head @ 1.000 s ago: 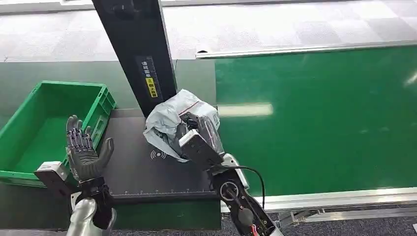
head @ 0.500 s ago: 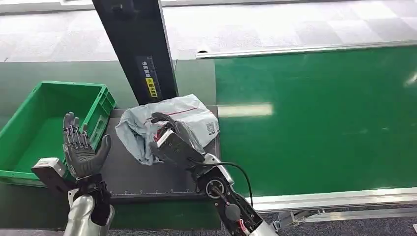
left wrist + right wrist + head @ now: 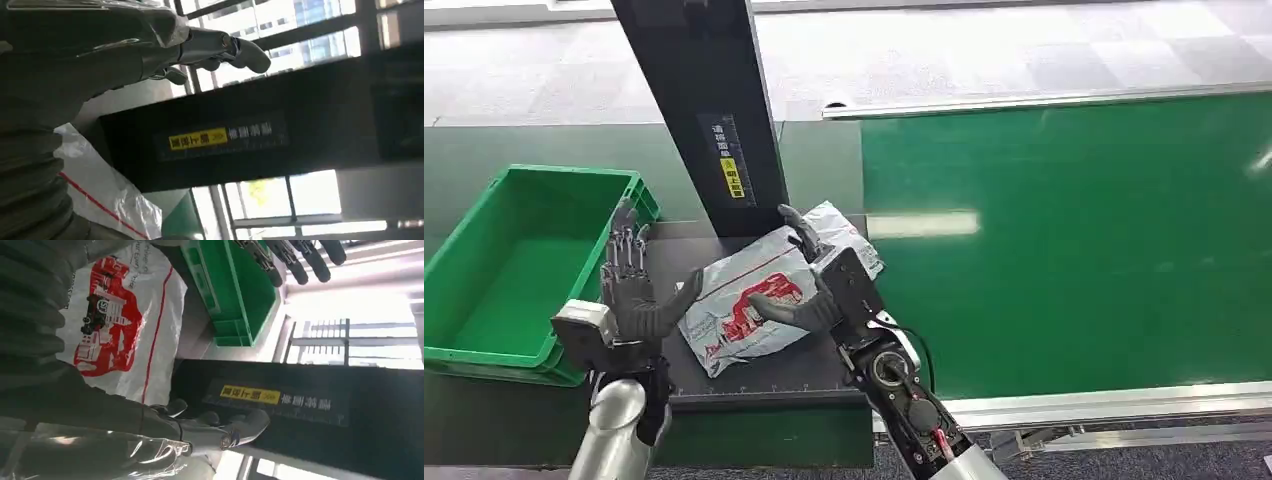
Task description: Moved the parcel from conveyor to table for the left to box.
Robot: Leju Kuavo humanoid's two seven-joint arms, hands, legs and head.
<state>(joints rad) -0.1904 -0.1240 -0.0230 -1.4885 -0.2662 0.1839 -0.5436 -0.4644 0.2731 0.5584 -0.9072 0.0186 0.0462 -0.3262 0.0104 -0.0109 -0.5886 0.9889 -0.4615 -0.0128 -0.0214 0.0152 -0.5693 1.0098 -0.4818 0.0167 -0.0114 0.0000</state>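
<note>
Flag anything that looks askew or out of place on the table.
The parcel lies skewed on the dark table, crumpled, one corner against the black post. The right hand is just above it; the left hand is open beside it. The green crate sits normally.

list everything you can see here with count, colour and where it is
parcel: one, white-grey plastic bag with red print, lying flat on the black table between the two hands
table: one, black, in front of the robot, left of the conveyor
crate: one, green, left of the table, nothing seen inside
conveyor: one, green belt, right of the table
post: one, black with a yellow label, rising behind the parcel
left hand: one, dark, fingers spread, just left of the parcel
right hand: one, dark, open at the parcel's right edge
</note>
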